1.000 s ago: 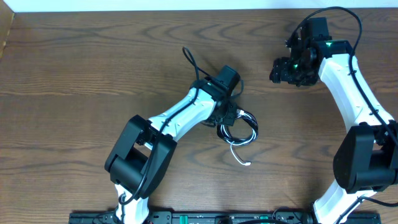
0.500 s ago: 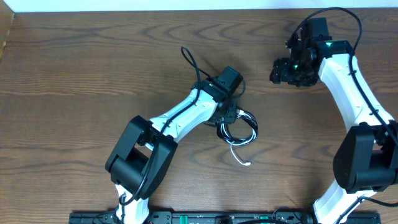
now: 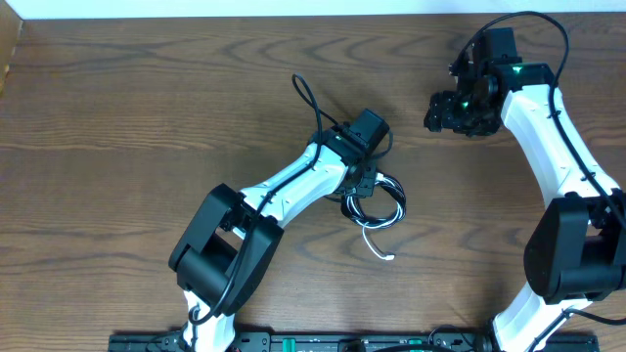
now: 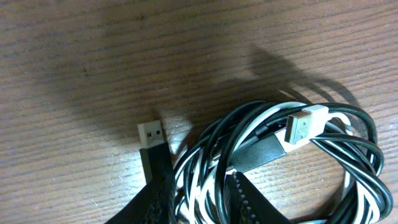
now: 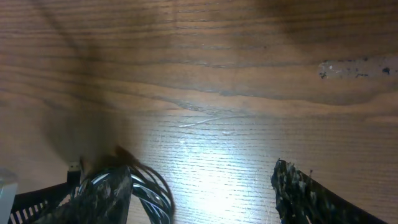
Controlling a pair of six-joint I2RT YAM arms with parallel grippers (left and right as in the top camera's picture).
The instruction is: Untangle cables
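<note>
The black and white cables (image 3: 381, 205) lie as one palm-sized coil at the table's middle, with a white tail ending in a small plug (image 3: 389, 257). In the left wrist view the coil (image 4: 214, 140) shows a black plug (image 4: 151, 133) and a white plug (image 4: 301, 124). My left gripper (image 3: 363, 184) sits on the coil's left side; its fingers (image 4: 199, 183) are part open over a bundle of black and white strands. My right gripper (image 3: 442, 110) is open and empty, held above the table to the upper right. In its view (image 5: 199, 186) part of the coil (image 5: 154, 193) shows beside the left finger.
A thicker black wire (image 3: 305, 98) loops off the left arm's wrist, up and left of the coil. A pale scuff (image 5: 357, 67) marks the wood. The table's far edge (image 3: 293, 18) runs along the top.
The left wrist has shifted slightly to the right over the coil. The coil and the right arm have not moved.
</note>
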